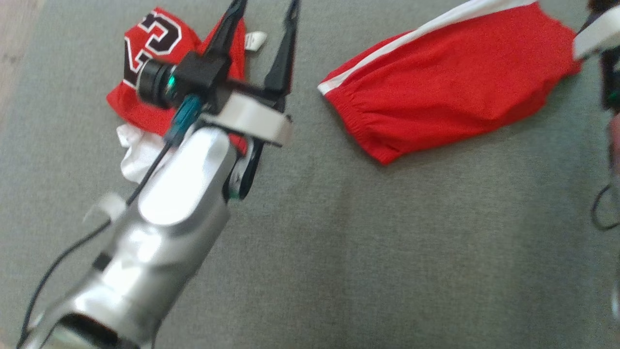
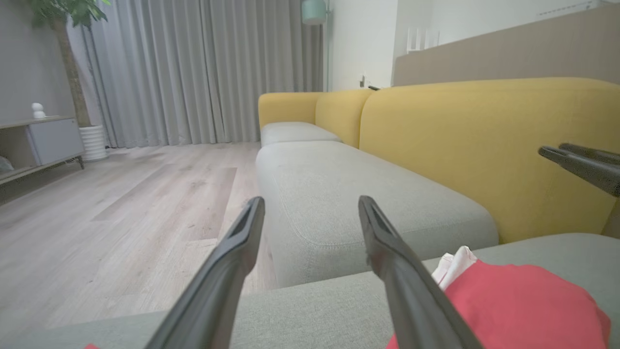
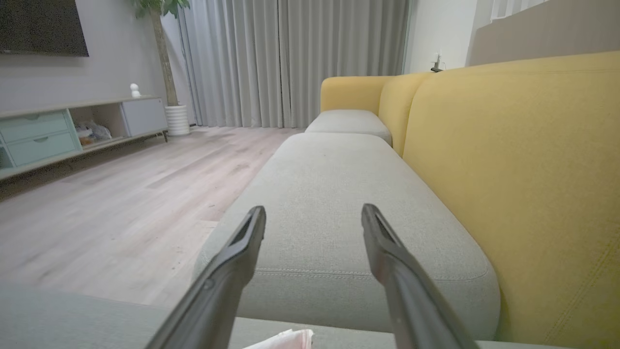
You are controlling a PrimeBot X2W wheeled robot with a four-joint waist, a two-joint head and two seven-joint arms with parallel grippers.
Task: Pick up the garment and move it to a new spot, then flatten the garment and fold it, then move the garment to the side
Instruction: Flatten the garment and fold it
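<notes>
Two red garments on the grey sofa cushion (image 1: 339,242) — both grippers empty, fingers spread wide.

Red jersey (image 1: 160,43): crumpled, upper left of the head view, directly beneath the left gripper (image 1: 265,14), whose parted fingers point up-frame across it; in the left wrist view it shows at most as a red speck at the lower-left edge. Red shorts (image 1: 450,82): flat and apparently folded, upper right, long axis slanting from the waistband near frame centre up to the right edge, where the right arm sits. Right gripper (image 3: 314,211): fingers apart, holding nothing. Judgement — either piece could be the task's garment; the left arm is nearer the jersey, the right arm nearer the shorts' far end.
</notes>
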